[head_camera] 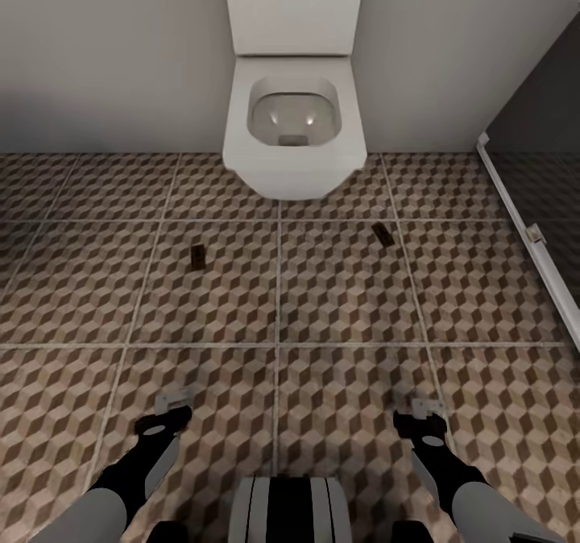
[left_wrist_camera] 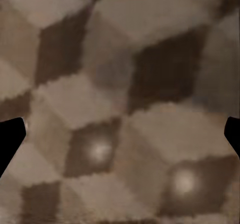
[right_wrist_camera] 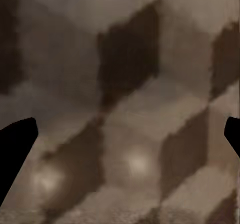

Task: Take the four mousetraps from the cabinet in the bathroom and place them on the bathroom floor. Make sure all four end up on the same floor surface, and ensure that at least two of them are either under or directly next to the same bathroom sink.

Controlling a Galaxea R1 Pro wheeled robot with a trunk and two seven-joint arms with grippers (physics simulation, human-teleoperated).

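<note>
Head camera looks down at a white square toilet (head_camera: 293,116) against the wall, and that's our landmark. Two mousetraps lie on the cube-patterned bathroom floor (head_camera: 346,285) in front of it: one mousetrap (head_camera: 196,256) off the toilet's left front corner, the other mousetrap (head_camera: 383,234) off its right front corner, well apart from each other, each flat on a tile. A dark glass panel (head_camera: 532,172) stands to the toilet's right. Nearer the robot than the traps, the left gripper (head_camera: 174,404) and right gripper (head_camera: 425,408) hang low over the tiles, both spread wide and holding nothing. The wrist views confirm it: fingertips (left_wrist_camera: 11,139) at the far edges, blurred tile between, and the same for the right fingertips (right_wrist_camera: 17,146).
</note>
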